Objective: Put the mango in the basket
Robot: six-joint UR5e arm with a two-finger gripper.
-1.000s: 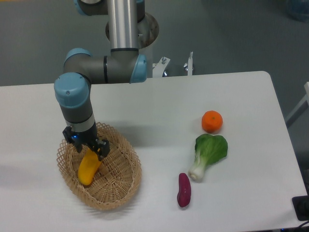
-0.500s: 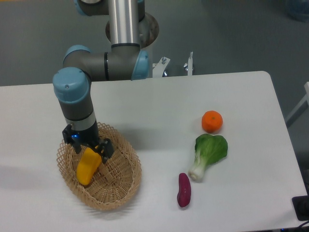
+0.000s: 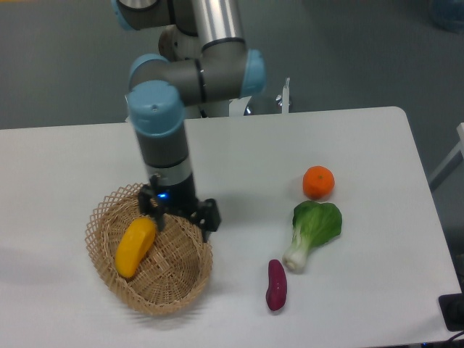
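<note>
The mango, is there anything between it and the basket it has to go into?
Nothing visible does. The mango already lies inside the basket, on its left half. The gripper is over the basket's right rim with nothing between its jaws.

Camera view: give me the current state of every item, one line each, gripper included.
mango: lying on its side inside the basket, free of the gripper.
basket: upright on the table, holding the mango.
gripper: open, empty, over the basket's right rim.
orange: resting on the table, untouched.
bok choy: lying flat, leaves toward the orange.
sweet potato: lying on the table below the bok choy.
</note>
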